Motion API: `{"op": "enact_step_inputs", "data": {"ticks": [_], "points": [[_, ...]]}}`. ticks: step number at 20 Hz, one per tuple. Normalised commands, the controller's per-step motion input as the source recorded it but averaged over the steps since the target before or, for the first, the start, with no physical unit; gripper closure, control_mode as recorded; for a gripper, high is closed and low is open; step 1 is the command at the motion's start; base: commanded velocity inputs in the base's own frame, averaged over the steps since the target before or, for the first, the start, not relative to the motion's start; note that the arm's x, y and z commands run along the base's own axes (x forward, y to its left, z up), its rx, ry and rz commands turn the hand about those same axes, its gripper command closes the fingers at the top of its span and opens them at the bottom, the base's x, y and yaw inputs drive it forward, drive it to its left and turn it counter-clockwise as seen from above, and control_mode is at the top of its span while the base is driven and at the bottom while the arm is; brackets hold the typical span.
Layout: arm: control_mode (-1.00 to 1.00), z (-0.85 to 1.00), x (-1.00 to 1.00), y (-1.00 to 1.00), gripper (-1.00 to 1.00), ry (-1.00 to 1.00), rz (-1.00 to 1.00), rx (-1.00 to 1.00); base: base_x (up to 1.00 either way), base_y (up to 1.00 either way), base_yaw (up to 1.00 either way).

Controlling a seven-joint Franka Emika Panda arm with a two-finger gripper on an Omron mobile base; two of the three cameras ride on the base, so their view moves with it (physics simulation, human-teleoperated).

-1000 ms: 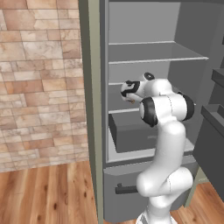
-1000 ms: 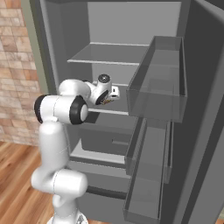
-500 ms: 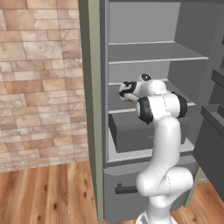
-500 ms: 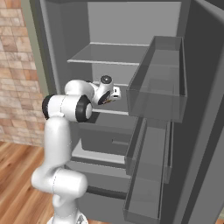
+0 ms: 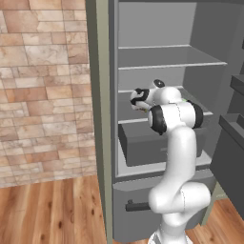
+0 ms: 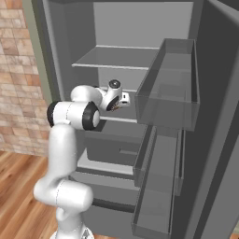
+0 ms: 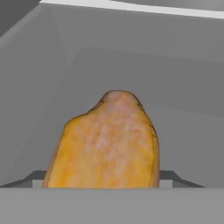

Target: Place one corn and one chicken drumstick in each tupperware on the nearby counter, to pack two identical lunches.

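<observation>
Chicken drumstick (image 7: pixel 105 142) lies on a grey fridge shelf (image 5: pixel 131 116) — brick wall (image 5: pixel 43 90) beside — claw (image 5: pixel 141 106) grip unclear.

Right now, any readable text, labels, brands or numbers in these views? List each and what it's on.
None readable.
Fridge shelves, walls and door bins: plain grey, no labels.
Chicken drumstick in the hand view: no marking.
Brick wall and wood floor: no signs.
Gripper: no legible lettering.
</observation>
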Motion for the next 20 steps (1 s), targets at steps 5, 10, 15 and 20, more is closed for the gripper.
{"op": "enact_step_inputs", "data": {"ticks": [5,10,15,20], "points": [[-1.00,-0.50,-0.22,0.00,1.00,0.04,0.00,0.00,0.00,0.00,0.00],[-1.00,-0.11,-1.00,-0.01,1.00,0.00,0.00,0.00,0.00,0.00,0.00],[-1.00,0.00,-1.00,-0.03,1.00,0.00,0.00,0.00,0.00,0.00,0.00],[-1.00,0.31,-1.00,-0.17,1.00,0.00,0.00,0.00,0.00,0.00,0.00]]}}
